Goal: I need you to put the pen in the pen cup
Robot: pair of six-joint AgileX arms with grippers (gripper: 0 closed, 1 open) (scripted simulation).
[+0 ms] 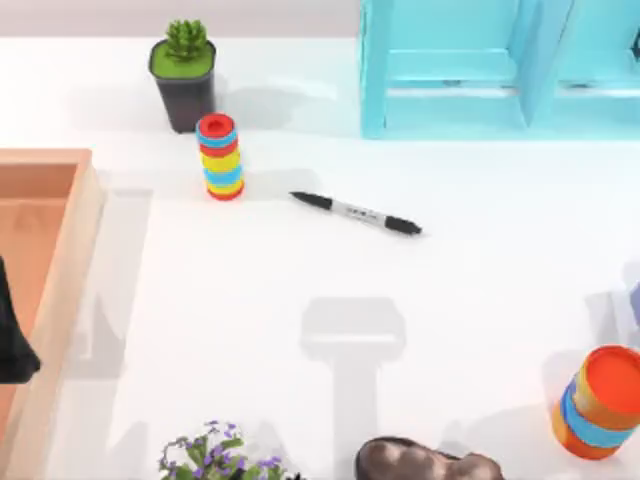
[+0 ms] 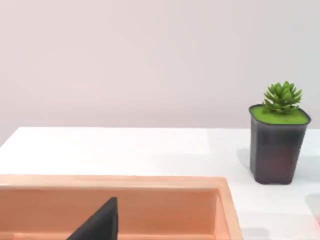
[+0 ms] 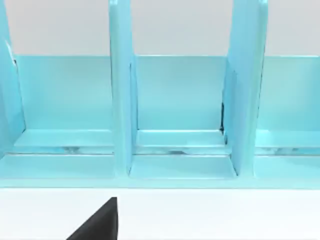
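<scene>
The pen point(image 1: 357, 213), a slim black marker with a pale middle barrel, lies flat on the white table just right of centre, toward the back. The pen cup point(image 1: 600, 402), wide and orange with a blue band, stands upright at the front right corner. My left gripper point(image 1: 14, 345) hangs as a dark shape over the wooden tray at the far left edge, far from the pen; a dark part of it point(image 2: 99, 224) shows above the tray in the left wrist view. A dark part of my right gripper point(image 3: 99, 224) shows above the table, facing the blue shelf.
A wooden tray point(image 1: 70, 250) runs along the left side. A striped red, blue and yellow cylinder point(image 1: 219, 157) and a potted succulent point(image 1: 183, 75) stand at the back left. A blue shelf point(image 1: 500, 70) fills the back right. Purple flowers point(image 1: 215, 462) and a brown lump point(image 1: 425, 462) sit at the front edge.
</scene>
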